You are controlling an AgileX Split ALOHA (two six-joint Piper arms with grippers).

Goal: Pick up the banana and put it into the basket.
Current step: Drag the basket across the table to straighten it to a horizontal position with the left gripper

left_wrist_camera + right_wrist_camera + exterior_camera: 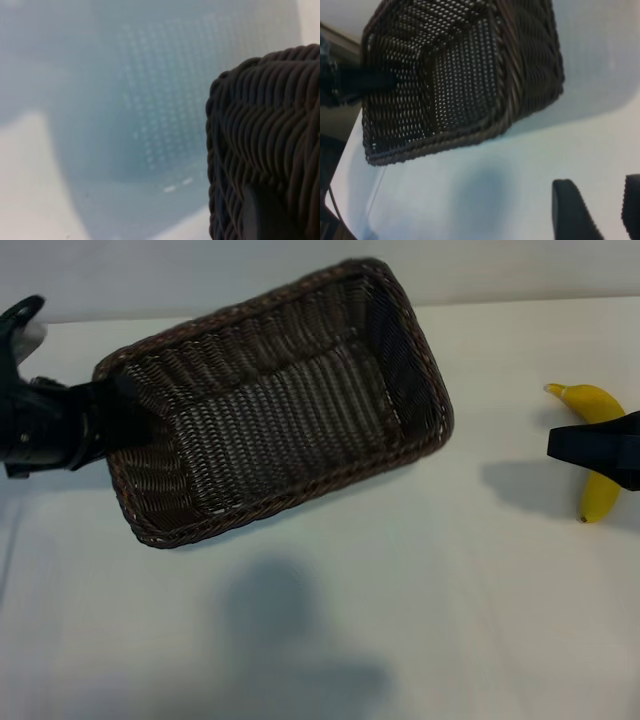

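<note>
Gripping the basket (280, 400) by its short left end, our left hand (120, 410) has its fingers clamped over the braided rim, one dark finger (270, 215) lying against the outer weave in the left wrist view. We see the basket lifted clear of the white surface (400, 620), tilted so that its open mouth faces the exterior camera, with a soft shadow on the surface beneath and nearer to us. Its long axis runs from the held end at the left up toward the far right, the free short end being the farthest and highest corner. Nothing lies inside the basket; we see only the bare woven floor and walls, in the right wrist view as well (460, 75).

Our right hand (600, 445) sits at the right edge of the scene, well apart from the basket, its two dark fingers (572, 210) standing apart with only bare surface between them, holding nothing. The banana (598, 430) lies on the surface at the far right, partly covered by that hand. Its long axis runs roughly far to near, curved; one pointed tip lies at the far left end and the other end points toward us. The banana is outside the basket, with open surface between them.
</note>
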